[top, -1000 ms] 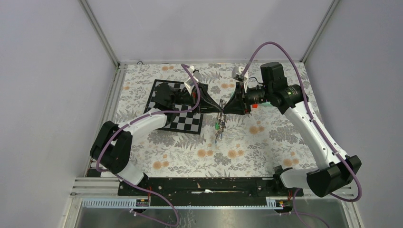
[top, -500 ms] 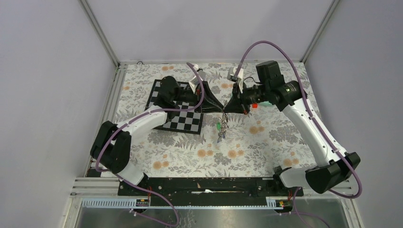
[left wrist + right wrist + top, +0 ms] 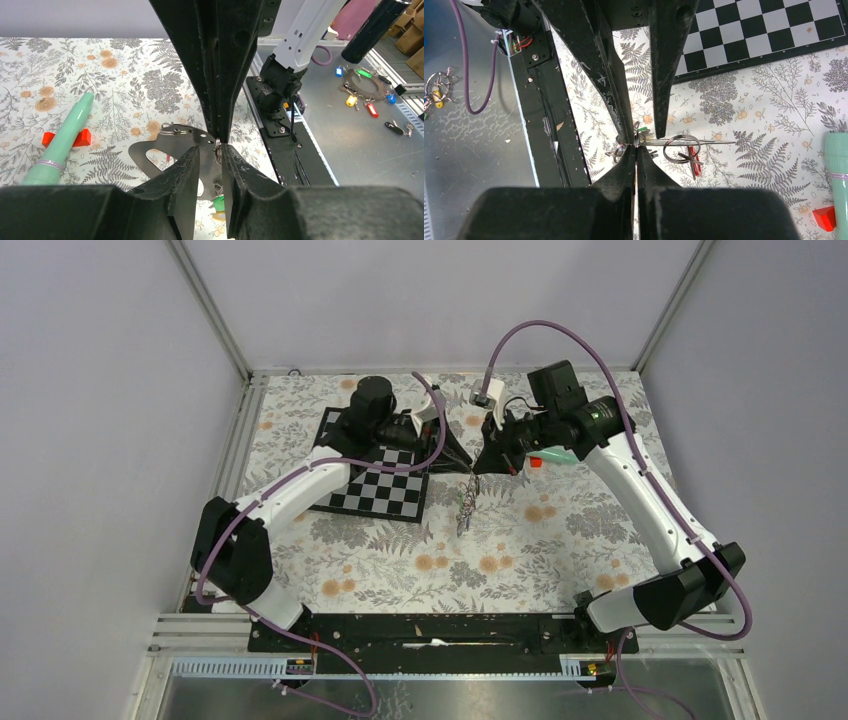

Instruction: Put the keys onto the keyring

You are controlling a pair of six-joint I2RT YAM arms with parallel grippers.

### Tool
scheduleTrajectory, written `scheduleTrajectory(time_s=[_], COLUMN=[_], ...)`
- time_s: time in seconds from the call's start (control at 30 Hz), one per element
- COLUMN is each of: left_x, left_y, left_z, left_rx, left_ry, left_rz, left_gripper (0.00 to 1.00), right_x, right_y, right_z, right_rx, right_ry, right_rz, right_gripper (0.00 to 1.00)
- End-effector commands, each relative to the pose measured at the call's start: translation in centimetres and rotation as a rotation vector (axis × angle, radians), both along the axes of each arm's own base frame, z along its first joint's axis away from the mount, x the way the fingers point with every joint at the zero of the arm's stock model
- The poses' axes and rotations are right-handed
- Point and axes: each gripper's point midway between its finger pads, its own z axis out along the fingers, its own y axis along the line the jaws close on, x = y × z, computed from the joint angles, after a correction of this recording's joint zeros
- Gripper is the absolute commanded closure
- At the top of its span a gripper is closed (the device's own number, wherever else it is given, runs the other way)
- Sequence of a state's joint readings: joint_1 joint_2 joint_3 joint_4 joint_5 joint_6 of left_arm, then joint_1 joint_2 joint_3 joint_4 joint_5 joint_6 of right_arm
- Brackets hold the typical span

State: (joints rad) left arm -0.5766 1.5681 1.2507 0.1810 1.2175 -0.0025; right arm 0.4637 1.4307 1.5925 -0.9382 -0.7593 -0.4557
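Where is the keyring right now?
The keyring is mid-table in the top view, pinched by the shut right hand, just right of the chessboard.

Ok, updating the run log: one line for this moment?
right tool: shut on keyring | left tool: open, close by | keys: dangling below

The keyring (image 3: 467, 504) hangs between the chessboard (image 3: 382, 498) and the tube (image 3: 62, 137).
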Motion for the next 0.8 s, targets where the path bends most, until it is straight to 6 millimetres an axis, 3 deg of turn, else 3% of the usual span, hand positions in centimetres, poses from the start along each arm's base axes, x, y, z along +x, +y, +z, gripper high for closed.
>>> scheduleTrajectory(time_s=[0.0,0.33,0.5,0.6,0.77], left_x=[-0.1,-0.3,-0.4,-0.6,-1.4], left_y=[-0.2,-0.5,-0.5,-0.5,-0.1], left_z=[0.7,0.6,0.5,0.8,2.1], left_rx=[-0.011,-0.010,-0.009,-0.015,-0.088], left_ry=[-0.070,-0.069,-0.057,-0.030,0.064], left_rz=[-0.020,-0.028,-0.035,-0.032,-0.027], left_gripper=[0.73,0.85,1.00,1.00,1.00], right_x=[-0.1,-0.3,-0.4,-0.3,0.1], right_y=[0.5,0.5,0.6,0.5,0.3], right_z=[1.7,1.2,0.9,1.1,2.1], right_rx=[0.026,0.019,0.026,0.029,0.071], right_ry=[-0.025,-0.015,-0.007,-0.018,-0.073], right_rz=[0.012,0.015,0.017,0.011,-0.007], right_gripper=[1.00,1.00,1.00,1.00,0.77])
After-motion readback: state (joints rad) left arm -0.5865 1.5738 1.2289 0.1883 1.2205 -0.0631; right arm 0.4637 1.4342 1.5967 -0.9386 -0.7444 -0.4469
